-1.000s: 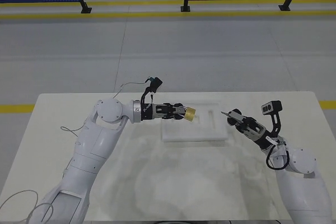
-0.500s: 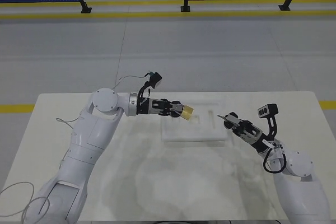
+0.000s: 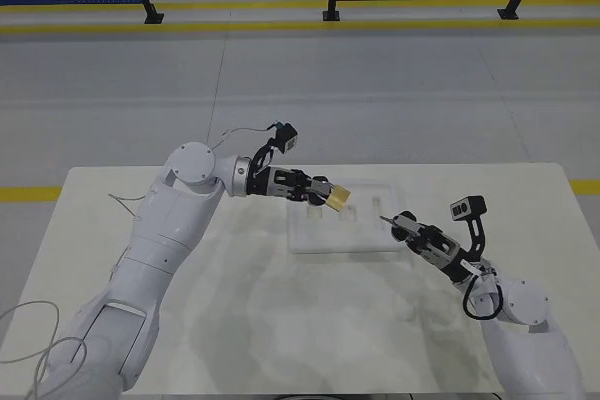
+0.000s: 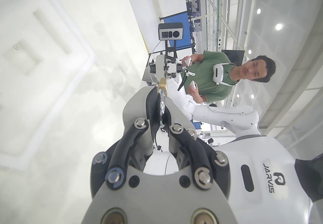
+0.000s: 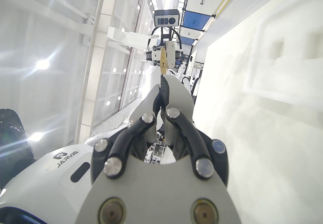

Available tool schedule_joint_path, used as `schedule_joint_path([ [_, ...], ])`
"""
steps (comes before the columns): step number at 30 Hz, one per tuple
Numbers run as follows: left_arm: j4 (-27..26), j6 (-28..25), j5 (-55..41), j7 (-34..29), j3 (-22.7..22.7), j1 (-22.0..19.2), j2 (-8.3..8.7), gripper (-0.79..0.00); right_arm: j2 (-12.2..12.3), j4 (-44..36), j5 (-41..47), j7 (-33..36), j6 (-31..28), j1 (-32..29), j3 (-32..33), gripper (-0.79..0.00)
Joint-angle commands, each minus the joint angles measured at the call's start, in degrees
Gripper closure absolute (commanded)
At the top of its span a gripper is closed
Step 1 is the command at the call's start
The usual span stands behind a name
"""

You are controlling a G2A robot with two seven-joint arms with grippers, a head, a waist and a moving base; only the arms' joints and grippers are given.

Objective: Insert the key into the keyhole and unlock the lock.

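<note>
A brass padlock [image 3: 338,196] hangs in the air over the white foam tray [image 3: 310,238], with my left gripper [image 3: 323,192] shut on it. Its brass edge [image 4: 162,83] pokes out past my left gripper [image 4: 161,99]. To the right, my right gripper [image 3: 399,223] is shut on a small thin key [image 3: 385,219] that points toward the padlock across a short gap. From my right gripper [image 5: 162,86] the padlock [image 5: 163,58] faces me with its keyhole end, straight ahead and apart from the key.
The foam tray [image 4: 83,58] has several shallow rectangular recesses and lies at the back middle of the white table [image 3: 280,320]. The table front and both sides offer free room.
My right gripper has moved left and nearer with the key, narrowing the gap to the padlock. My left arm has swung its elbow back and tilted, keeping the padlock over the tray.
</note>
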Motion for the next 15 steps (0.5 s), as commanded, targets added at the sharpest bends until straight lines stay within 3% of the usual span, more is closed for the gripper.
schedule_joint_path([
  [1, 0.64, -0.16, -1.47, 0.23, 0.41, -0.04, -0.17, 0.000, -0.02, -0.37, 0.09, -0.74, -0.26, -0.17, -0.23, 0.000],
  [15, 3.40, -1.53, -1.89, 1.14, 1.79, -1.70, -0.18, 0.000, -0.73, -3.57, -2.14, -11.70, 0.79, -2.34, -5.19, 0.000],
])
